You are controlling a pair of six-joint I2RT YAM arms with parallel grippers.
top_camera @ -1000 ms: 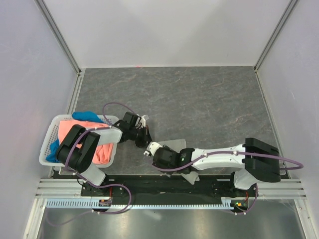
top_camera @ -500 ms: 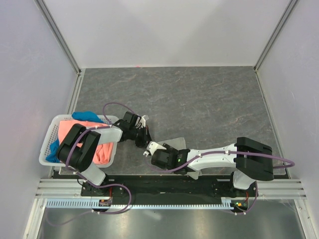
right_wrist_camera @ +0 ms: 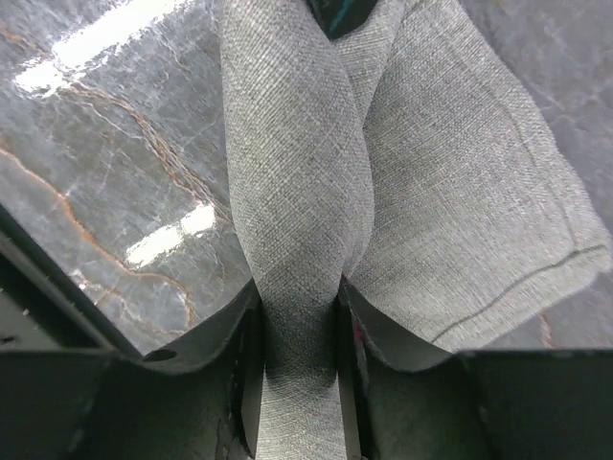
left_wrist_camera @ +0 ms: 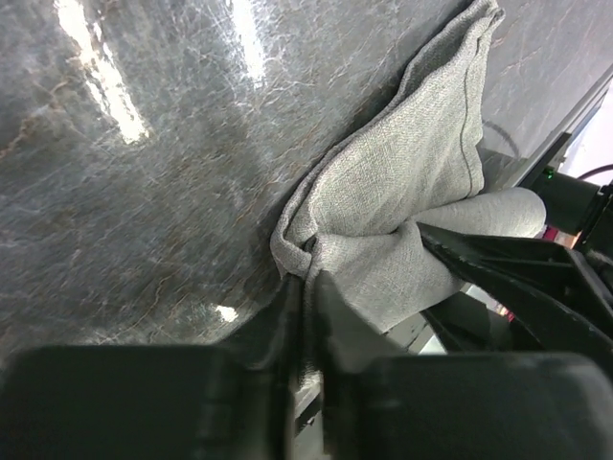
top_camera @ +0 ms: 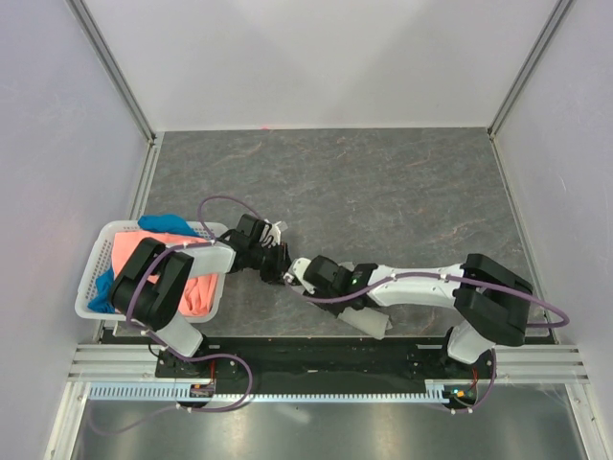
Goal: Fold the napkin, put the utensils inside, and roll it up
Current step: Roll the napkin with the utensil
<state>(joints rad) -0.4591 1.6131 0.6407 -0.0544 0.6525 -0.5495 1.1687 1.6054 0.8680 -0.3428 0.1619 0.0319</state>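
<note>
Between the two black fingers of the right claw (right_wrist_camera: 299,302), a thick rolled fold of the napkin (right_wrist_camera: 450,192) sits squeezed, its light grey weave coarse and plain. The left claw (left_wrist_camera: 305,292), jaws almost together, nips a crumpled corner of the same cloth. The napkin lies bunched on the dark, glossy, veined table (top_camera: 383,182), close to its near edge.

No readable text, labels, brand marks, numbers or signs, nothing legible on napkin (left_wrist_camera: 402,192), basket (top_camera: 93,271), table (top_camera: 383,182)
</note>
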